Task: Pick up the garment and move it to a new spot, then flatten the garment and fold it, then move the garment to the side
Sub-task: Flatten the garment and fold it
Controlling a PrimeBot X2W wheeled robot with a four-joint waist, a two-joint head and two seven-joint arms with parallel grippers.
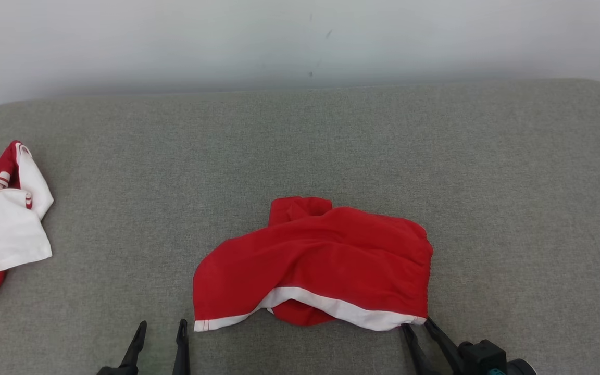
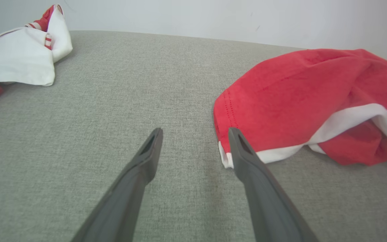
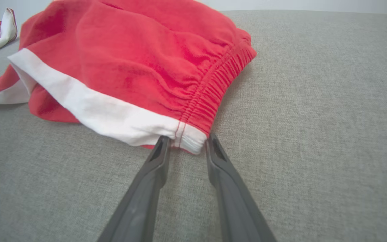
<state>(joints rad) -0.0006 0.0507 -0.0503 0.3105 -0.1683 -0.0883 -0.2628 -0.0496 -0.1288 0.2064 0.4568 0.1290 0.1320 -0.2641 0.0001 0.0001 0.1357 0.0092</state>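
The red garment [image 1: 321, 255] lies crumpled on the grey cushion [image 1: 435, 156]. Its white-hemmed waistband corner sits between the right gripper [image 3: 187, 141] fingertips. Those jaws stand partway apart around it, and whether they pinch it cannot be told. The left gripper [image 2: 195, 132], jaws wide apart, rests just beside the opposite hem corner. A red-and-white cloth [image 1: 8, 229] lies well beyond its left finger.

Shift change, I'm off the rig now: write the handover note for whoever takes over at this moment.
Left gripper: open, fingers just left of the red garment's near left corner, holding nothing.
Right gripper: fingers part-way apart, straddling its near right waistband corner; grip not confirmed.
Garment: bunched, mid-front of the grey cushion. A second red-and-white garment lies far left.
Done: nothing flattened or folded; whether the first move happened, cannot tell.
Left: flatten, fold, move aside.
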